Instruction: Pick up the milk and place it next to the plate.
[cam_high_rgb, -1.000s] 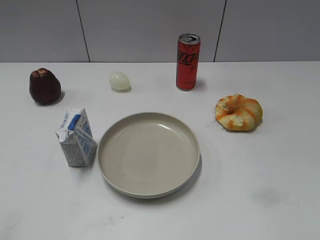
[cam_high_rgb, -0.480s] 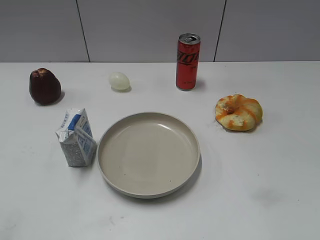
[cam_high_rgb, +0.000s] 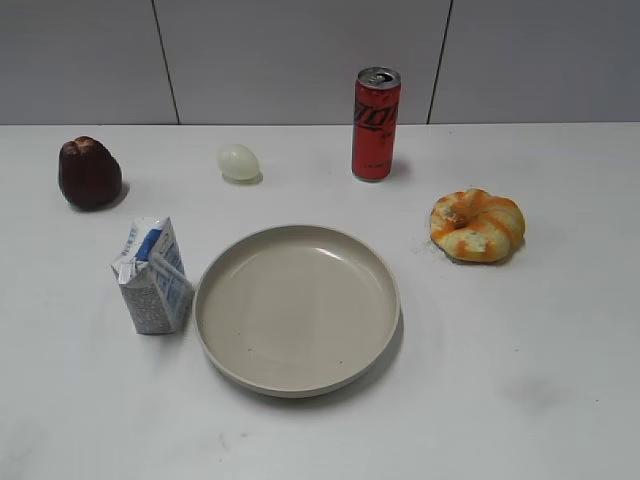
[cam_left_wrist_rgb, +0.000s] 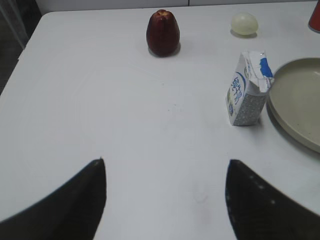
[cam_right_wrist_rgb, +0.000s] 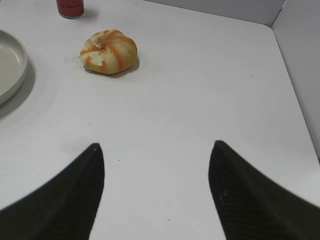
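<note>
one milk (cam_high_rgb: 152, 277) beside plate (cam_high_rgb: 297, 308)

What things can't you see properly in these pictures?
- The red can: in the right wrist view the top edge cuts off all but its base.
- The plate: in the left wrist view the right edge cuts it off.
- The milk: its blue print is too small to read in the exterior view.
- Both arms: missing from the exterior view; each wrist view shows only the left gripper and the right gripper fingers, spread apart.
</note>
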